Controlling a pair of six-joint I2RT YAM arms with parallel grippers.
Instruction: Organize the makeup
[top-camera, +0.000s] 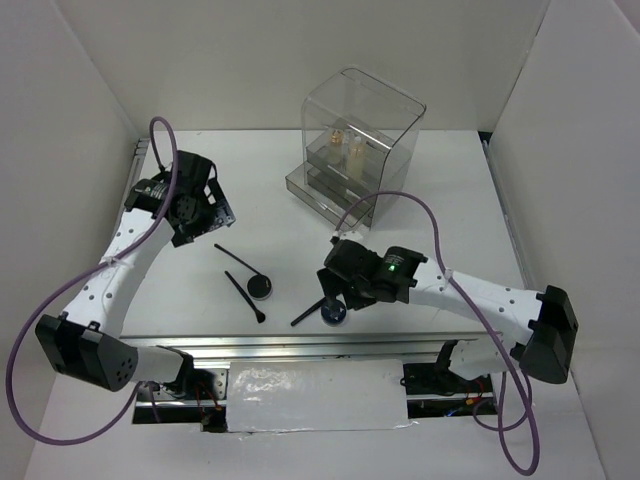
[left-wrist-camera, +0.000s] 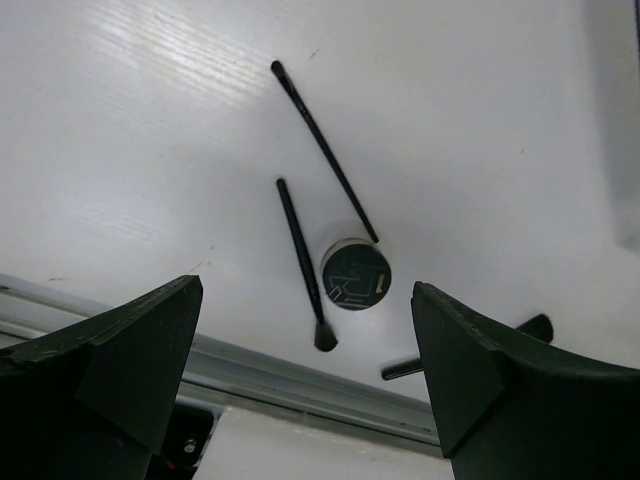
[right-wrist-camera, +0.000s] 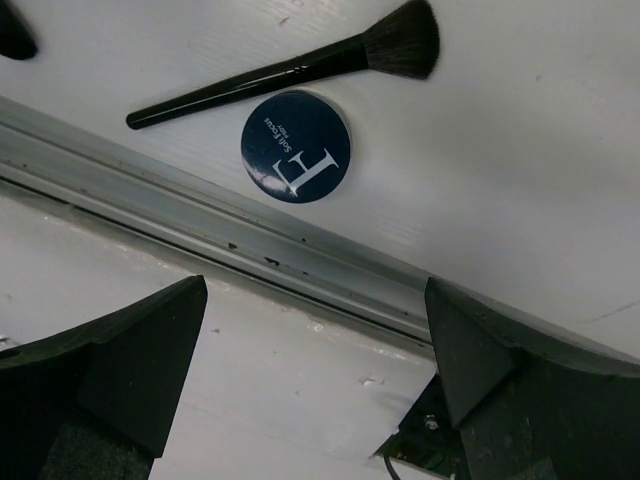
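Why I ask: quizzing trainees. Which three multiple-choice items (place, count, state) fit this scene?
1. Blue jar's place? A in the clear box; B on the table beside the big brush; C in a drawer.
2. Brushes lying out? A three; B one; C five.
3. Right gripper? A shut on a brush; B shut on a jar; C open, empty.
B: jar lies beside the brush. A: two thin brushes plus the big one. C: fingers apart, nothing between.

Bright even light, soft shadows, sheen on table, wrist views perhaps soft
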